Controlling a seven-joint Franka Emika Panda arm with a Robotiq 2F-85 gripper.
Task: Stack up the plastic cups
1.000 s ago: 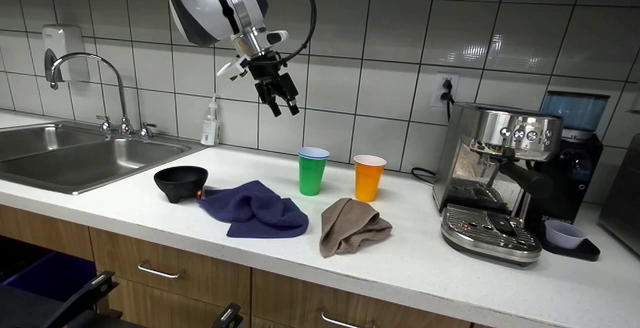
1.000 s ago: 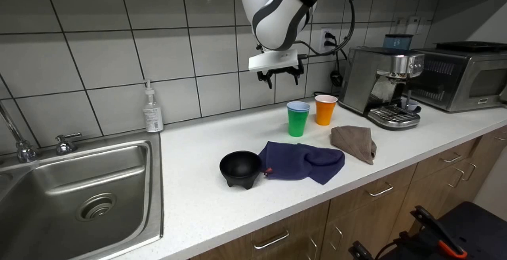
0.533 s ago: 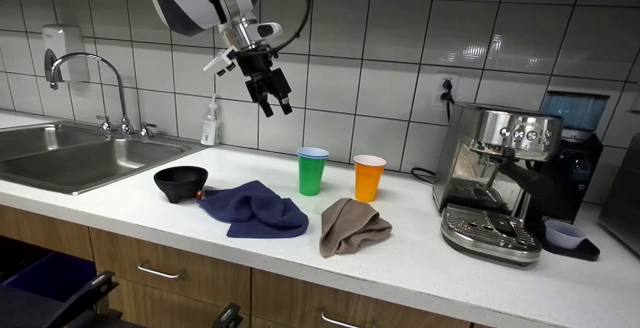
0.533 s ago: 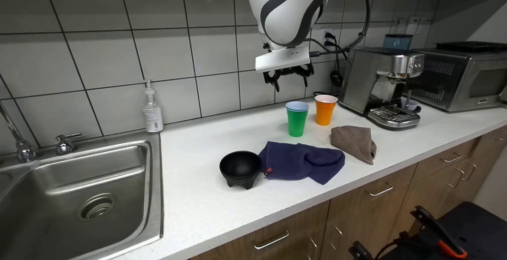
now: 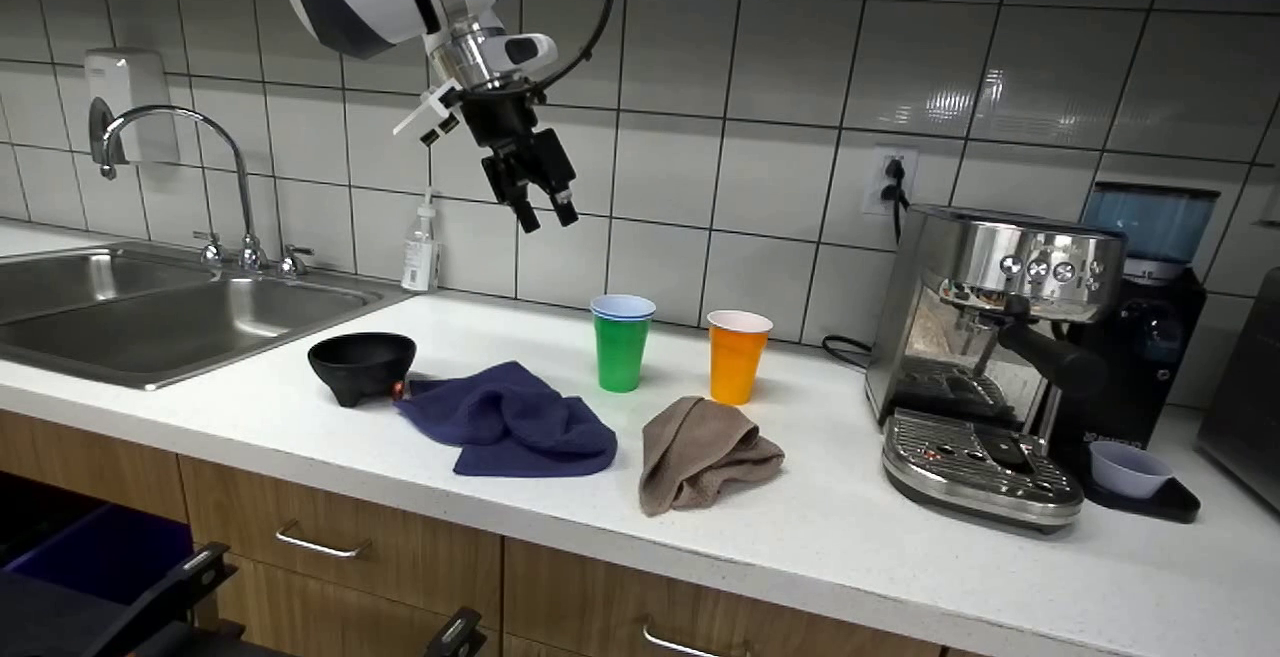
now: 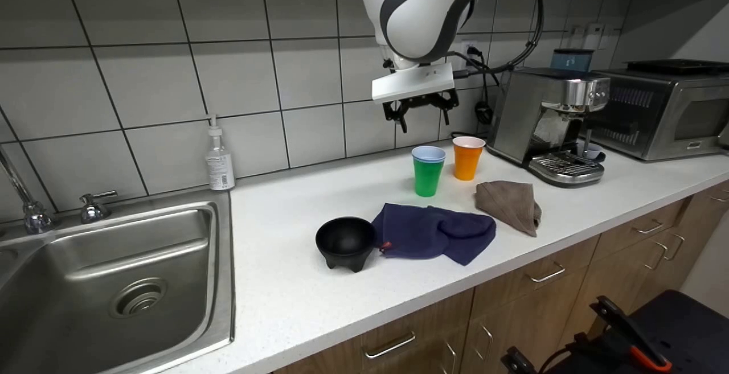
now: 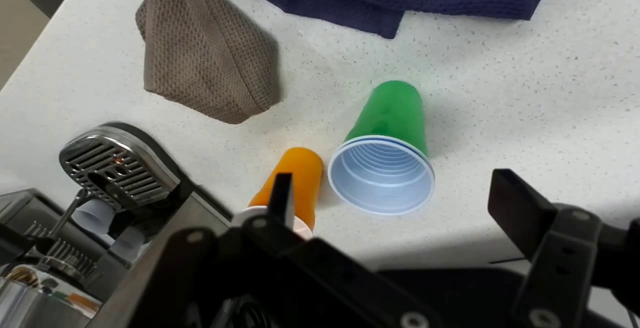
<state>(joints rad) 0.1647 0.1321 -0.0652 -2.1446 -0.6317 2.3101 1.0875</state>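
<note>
The blue cup [image 7: 382, 180] sits nested inside the green cup [image 7: 395, 111], its pale blue rim showing just above the green one. Together they stand upright on the counter in both exterior views. Beside them, apart and upright, is the orange cup [image 5: 737, 367] with a white inside; a finger partly covers it in the wrist view. High above the counter hangs my gripper [image 5: 548, 219], clear of every cup. Its jaws are wide open with nothing held. Seen from the wrist, the nested pair shows beyond and between the fingertips.
A black bowl [image 6: 346, 243] touches or nearly touches a dark blue cloth [image 6: 435, 231]. A brown cloth [image 5: 705, 457] lies in front of the orange cup. The coffee machine [image 5: 990, 337] stands at one end, the sink [image 6: 131, 294] at the other. The tiled wall is behind.
My open gripper has drifted leftward in an exterior view, away from the wall. The top of the nested pair has shifted very slightly; its base stays put. The orange cup has not moved.
</note>
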